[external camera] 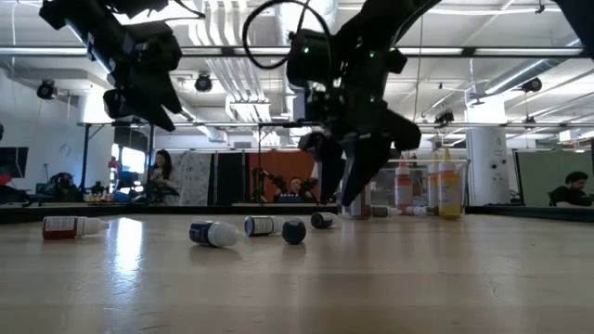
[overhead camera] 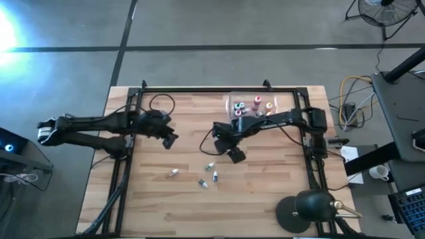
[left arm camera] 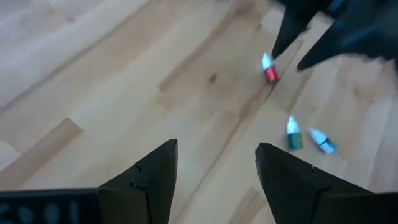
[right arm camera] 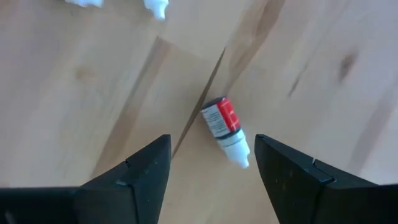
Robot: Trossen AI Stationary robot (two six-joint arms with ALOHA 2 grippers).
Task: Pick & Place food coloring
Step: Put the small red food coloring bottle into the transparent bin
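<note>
Because the red bottle [right arm camera: 226, 129] lies directly ahead of the right gripper [right arm camera: 211, 165], between the lines of its two spread fingers and below them on the wooden table [right arm camera: 323, 81], that arm is plainly the one placed to take it. The jaws stand well apart and hold nothing. The bottle lies flat on its side, its white pointed cap toward the fingers and its long axis slanted across the gap rather than square to it, so by my reckoning the wrist may want a small turn before it comes down.

A little farther out from that gripper, three more bottles [overhead camera: 198, 179] lie scattered on the boards, also on their sides. Beyond it on the other side, the clear box [overhead camera: 255, 106] holds several upright bottles.

The left gripper [left arm camera: 214, 168] hangs well off to the side, fingers likewise apart and empty, looking across at the same red bottle from much farther away.
</note>
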